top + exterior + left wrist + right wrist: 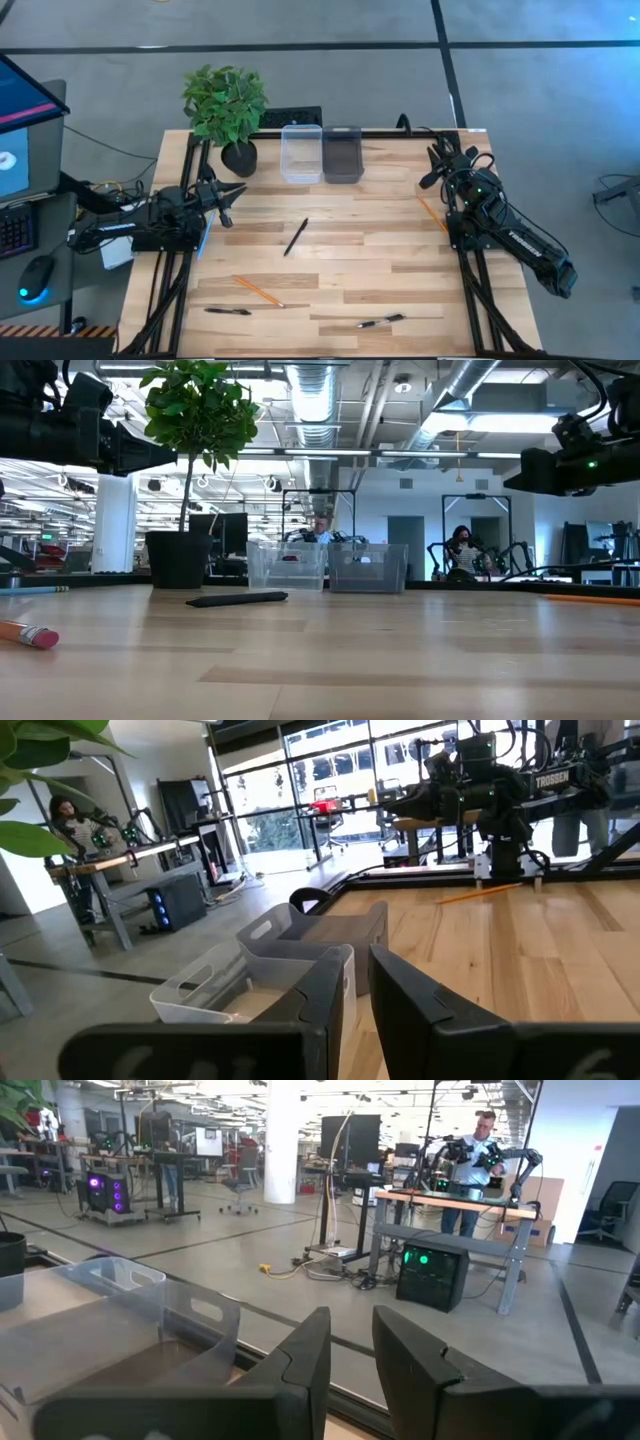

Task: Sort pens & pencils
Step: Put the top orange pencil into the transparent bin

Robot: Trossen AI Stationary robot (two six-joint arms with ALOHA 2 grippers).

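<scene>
In the high view, the pens and pencils are seen scattered loose over the tabletop [330,290], which suggests that sorting has not yet begun: one black pen [295,237] lies near the middle, a second pen [228,311] at the near left, a third pen [381,321] with a silvery part at the near right, an orange pencil [258,291] just beyond the second pen, and another pencil [432,213] by the right arm's base. A clear bin [301,153] and a dark bin [342,154] stand side by side at the far edge, apparently placed to receive one kind each, with a potted plant [226,110] at the far left corner. The left gripper [226,195] is held at the left edge and the right gripper [440,160] at the far right, both well apart from every pen and pencil, seemingly parked. In the low view, the middle pen [237,598] is seen flat before the bins, and a pencil's eraser end [28,634] shows at the left. In the left wrist view, the left gripper [350,988] is shown with a narrow gap between its fingers and nothing held, facing the bins. In the right wrist view, the right gripper [350,1348] is likewise shown slightly parted and empty, with the dark bin [130,1310] beside it.
</scene>
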